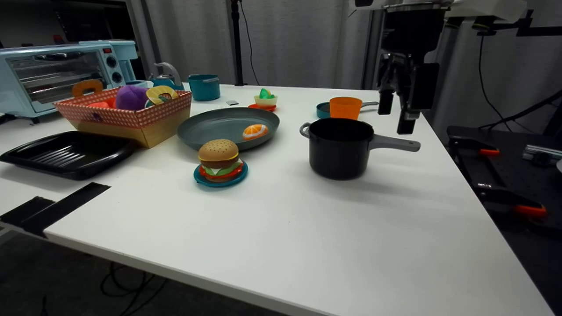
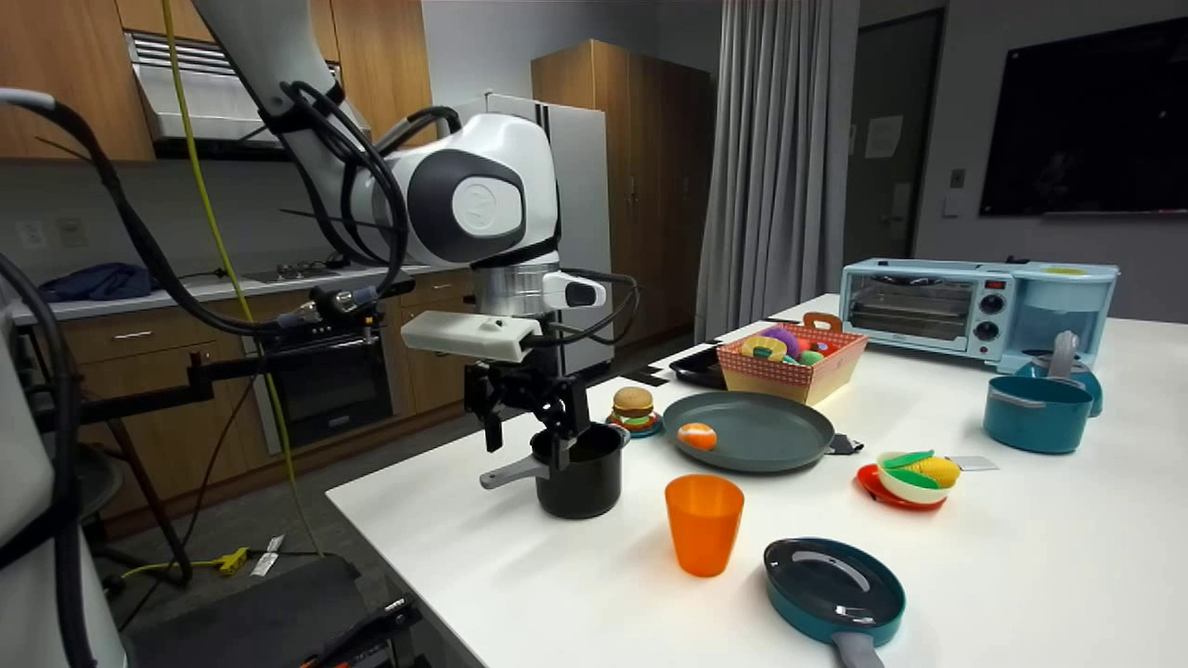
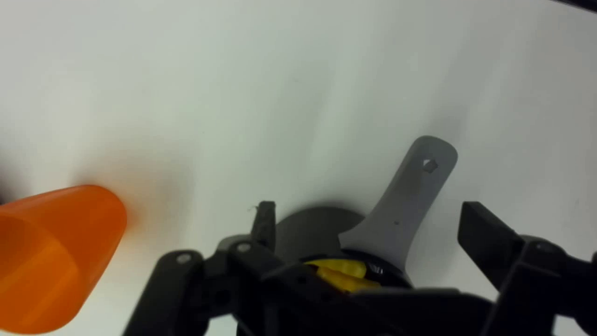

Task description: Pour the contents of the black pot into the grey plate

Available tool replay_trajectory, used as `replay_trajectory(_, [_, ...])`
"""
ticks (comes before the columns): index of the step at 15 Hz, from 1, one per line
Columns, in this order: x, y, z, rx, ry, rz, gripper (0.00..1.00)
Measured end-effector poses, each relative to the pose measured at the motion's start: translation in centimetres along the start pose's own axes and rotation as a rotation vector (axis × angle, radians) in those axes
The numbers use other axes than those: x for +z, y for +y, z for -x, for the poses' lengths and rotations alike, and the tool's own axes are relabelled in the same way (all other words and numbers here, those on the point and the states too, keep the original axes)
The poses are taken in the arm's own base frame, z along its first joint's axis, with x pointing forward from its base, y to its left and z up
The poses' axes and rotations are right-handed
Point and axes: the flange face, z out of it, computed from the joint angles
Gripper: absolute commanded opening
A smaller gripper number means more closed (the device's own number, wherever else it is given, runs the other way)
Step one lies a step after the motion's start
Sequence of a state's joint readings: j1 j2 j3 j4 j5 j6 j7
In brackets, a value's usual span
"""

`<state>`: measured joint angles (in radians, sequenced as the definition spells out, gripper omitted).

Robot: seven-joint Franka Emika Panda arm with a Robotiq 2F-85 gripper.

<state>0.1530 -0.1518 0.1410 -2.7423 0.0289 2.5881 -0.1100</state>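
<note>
Wrist view shows the black fingers (image 3: 487, 242) wide apart with nothing in them. So I think no pouring is done; the grab, lift and tip are all left. Left to right in an exterior view, a red-checked basket (image 1: 167, 123) holds a round purple toy (image 1: 131, 97), a big, round, dark grey plate (image 1: 213, 124) holds a toy orange slice (image 1: 255, 131), and nearer, on the right, a round black pot (image 1: 338, 153) with a long grey handle (image 1: 395, 143) stands upright on the white desk (image 1: 281, 245). Yellow pieces (image 3: 347, 268) show inside the pot.

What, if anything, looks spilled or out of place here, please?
No spill shows. Perhaps odd: a toy orange slice lies off-centre on the dark grey plate, though the upright black saucepan, yellow pieces inside, seems unpoured.
</note>
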Motion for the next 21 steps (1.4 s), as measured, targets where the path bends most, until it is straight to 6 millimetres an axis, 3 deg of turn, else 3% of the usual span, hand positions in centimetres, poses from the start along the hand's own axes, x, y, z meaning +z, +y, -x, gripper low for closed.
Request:
replay_trajectory(6, [-0.1,-0.6,-0.1,0.141,0.007,-0.056,1.00])
replay_trajectory(13, [0.5,-2.9,-0.3,0.309,0.006,-0.121,1.00])
replay_trajectory(21, [3.0,-3.6,-1.0,0.365,0.050,-0.059,1.00])
